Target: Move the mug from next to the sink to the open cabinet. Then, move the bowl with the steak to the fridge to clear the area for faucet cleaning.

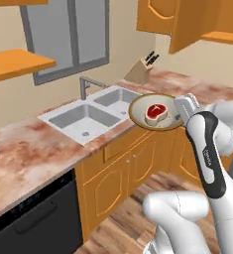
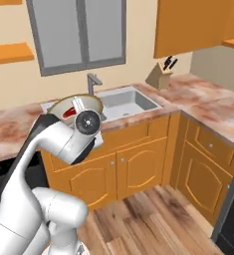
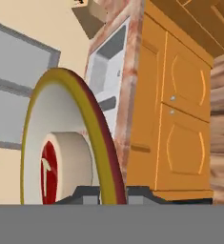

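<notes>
While the shallow olive-rimmed, cream-white bowl [image 1: 155,112] is carried in the air in front of the counter edge, its rim is pinched between the two dark fingers of the gripper [image 3: 112,194]. Inside it, the raw red steak [image 1: 155,113] is seen. Beyond, at ten o'clock, the pale double-basin sink [image 1: 88,116] and grey angular faucet [image 1: 86,84] are found.

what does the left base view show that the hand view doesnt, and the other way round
Left base view alone: the faucet, both sink basins, the black dishwasher, and the steak seen from above. Hand view alone: bowl edge-on. Both: bowl with steak held off the counter, knife block, orange base cabinets.
</notes>
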